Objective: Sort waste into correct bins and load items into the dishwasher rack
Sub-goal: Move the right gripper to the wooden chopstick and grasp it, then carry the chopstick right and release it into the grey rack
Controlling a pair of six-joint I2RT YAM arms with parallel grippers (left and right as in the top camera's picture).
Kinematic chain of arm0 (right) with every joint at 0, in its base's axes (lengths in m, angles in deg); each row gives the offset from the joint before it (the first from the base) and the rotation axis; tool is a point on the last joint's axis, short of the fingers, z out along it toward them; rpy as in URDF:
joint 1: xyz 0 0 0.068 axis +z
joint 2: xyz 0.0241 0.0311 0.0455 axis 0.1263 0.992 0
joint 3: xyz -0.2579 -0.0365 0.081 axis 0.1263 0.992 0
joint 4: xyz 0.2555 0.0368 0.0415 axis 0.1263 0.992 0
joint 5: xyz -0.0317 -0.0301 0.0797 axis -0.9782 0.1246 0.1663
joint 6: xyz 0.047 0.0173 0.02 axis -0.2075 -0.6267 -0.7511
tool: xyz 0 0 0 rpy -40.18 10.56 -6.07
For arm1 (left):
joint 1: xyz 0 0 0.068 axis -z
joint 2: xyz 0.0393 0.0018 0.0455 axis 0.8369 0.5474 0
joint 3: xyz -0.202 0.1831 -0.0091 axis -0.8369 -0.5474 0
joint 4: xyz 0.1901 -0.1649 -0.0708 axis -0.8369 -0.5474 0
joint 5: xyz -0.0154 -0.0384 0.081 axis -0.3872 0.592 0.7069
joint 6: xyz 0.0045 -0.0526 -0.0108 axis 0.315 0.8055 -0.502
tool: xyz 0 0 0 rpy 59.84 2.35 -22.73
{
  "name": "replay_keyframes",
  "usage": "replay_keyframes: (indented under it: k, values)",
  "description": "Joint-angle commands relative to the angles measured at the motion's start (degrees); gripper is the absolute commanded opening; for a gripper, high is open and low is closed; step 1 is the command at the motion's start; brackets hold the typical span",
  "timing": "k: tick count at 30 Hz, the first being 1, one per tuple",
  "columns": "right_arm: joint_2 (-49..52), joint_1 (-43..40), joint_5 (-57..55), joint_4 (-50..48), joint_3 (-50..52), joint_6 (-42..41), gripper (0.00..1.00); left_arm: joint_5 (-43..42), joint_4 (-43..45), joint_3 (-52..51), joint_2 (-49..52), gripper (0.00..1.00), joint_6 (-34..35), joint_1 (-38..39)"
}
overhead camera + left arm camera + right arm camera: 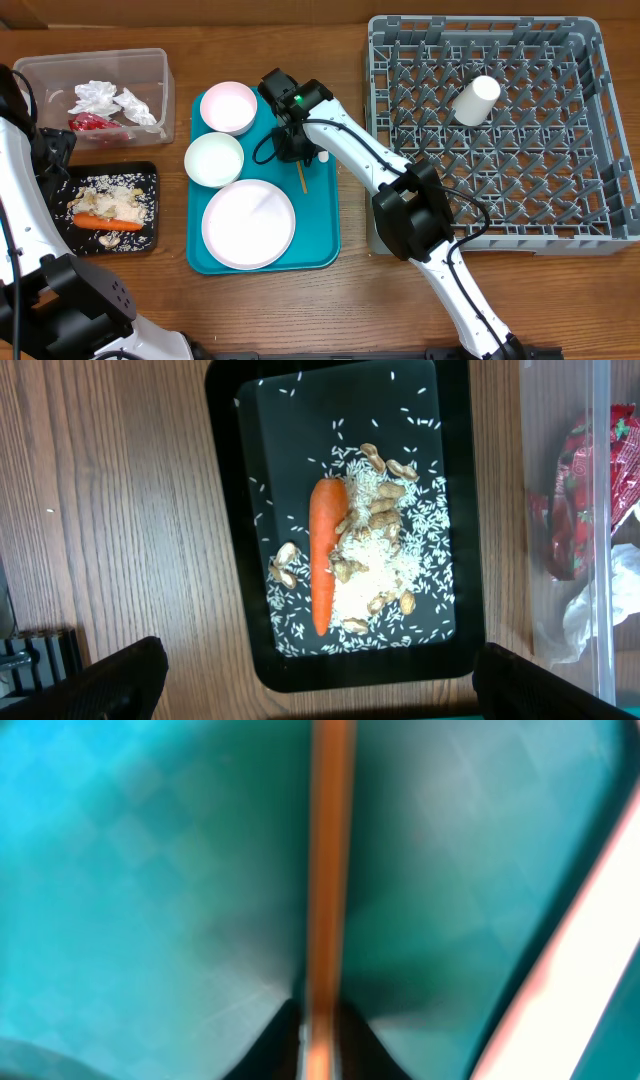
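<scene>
Centre frame, the right gripper [298, 152] looks pinched shut on the stick [302, 178] on the teal tray [325, 235], though the close view is blurry. The left gripper [320, 682] gapes wide, empty, above the carrot [325, 550] at lower left.

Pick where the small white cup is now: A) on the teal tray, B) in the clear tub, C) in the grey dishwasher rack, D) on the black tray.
C: the small white cup stands upside down among the pegs inside the grey dishwasher rack.
</scene>
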Motion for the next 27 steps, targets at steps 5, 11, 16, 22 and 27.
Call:
replay_keyframes:
  k: [5, 11, 16, 22, 27]
  values:
    - [1.1, 0.3, 0.5, 3.5, 0.9, -0.6, 0.04, 0.0, 0.0, -0.2, -1.0, 1.0, 1.2, 0.1]
    - [-1.7, -0.3, 2.0, 9.2, -5.8, -0.3, 0.04, 0.0, 0.0, -0.2, -1.0, 1.0, 1.2, 0.1]
    - [-8.5, -2.5, 0.3, 13.0, -12.7, 0.8, 0.04, 0.0, 0.0, -0.2, -0.9, 1.0, 1.2, 0.1]
    - [-16.5, -9.2, -3.5, 17.6, -18.1, 1.0, 0.04, 0.0, 0.0, -0.2, -1.0, 1.0, 1.2, 0.1]
    - [-19.0, -16.9, -3.6, 19.9, -18.2, 4.6, 0.04, 0.0, 0.0, -0.2, -1.0, 1.0, 1.2, 0.1]
